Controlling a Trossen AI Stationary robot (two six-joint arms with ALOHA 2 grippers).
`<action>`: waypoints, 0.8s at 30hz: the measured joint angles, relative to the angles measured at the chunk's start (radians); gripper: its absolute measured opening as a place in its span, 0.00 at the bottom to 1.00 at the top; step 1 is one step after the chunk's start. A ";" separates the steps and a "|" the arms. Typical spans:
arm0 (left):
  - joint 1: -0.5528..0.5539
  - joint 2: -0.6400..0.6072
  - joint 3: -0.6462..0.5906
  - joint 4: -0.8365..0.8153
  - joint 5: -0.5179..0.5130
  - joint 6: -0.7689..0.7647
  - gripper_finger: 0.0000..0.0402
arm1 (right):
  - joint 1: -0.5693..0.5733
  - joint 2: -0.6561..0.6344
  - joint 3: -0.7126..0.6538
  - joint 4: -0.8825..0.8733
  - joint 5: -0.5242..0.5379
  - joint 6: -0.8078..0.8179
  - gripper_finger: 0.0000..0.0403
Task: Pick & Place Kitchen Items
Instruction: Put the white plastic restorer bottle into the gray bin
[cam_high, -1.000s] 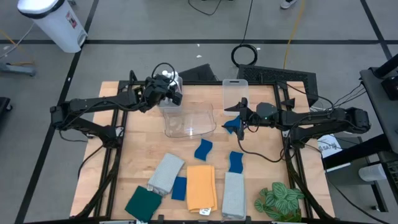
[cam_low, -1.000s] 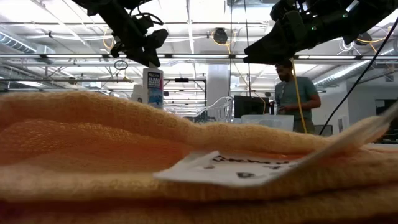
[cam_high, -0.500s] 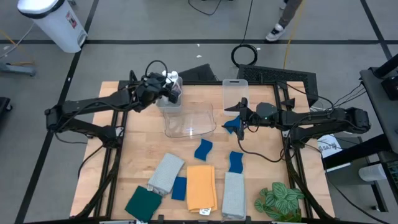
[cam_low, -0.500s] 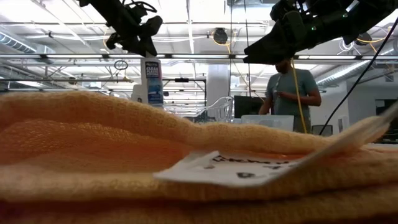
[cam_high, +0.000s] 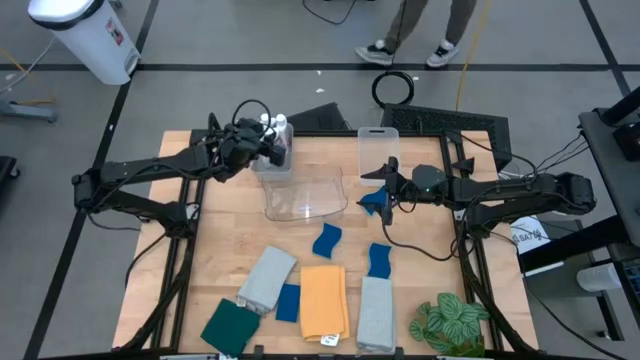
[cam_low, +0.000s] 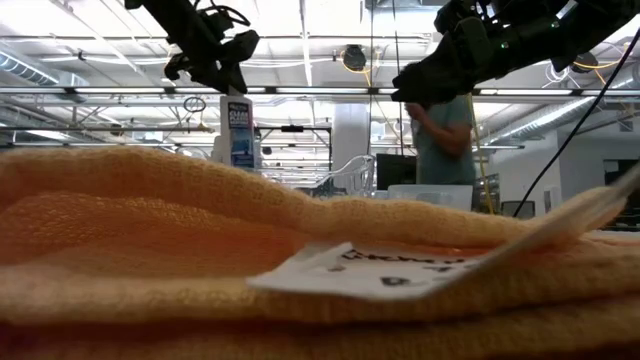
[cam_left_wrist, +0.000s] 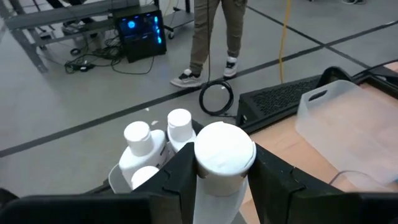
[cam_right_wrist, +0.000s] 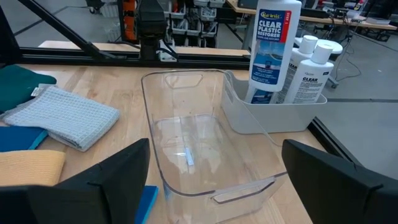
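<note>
Left gripper jaws pinching a white bottle over the grey bin at the counter's 11 o'clock corner, right gripper jaws spread wide over a blue sponge toward 2 o'clock.

White bottles upright; cloths, sponges flat.

the orange cloth fills the low view, hiding the table, and the person there is partly covered.
</note>
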 joint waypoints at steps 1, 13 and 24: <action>0.000 0.006 0.000 0.000 -0.004 -0.007 0.29 | 0.000 0.000 0.000 0.000 0.000 0.000 0.83; -0.005 0.091 -0.001 0.003 -0.017 -0.043 0.29 | 0.000 0.000 0.000 0.000 0.000 0.000 0.83; -0.004 0.167 -0.001 0.021 -0.018 -0.044 0.29 | 0.000 0.000 0.000 0.000 0.000 0.001 0.83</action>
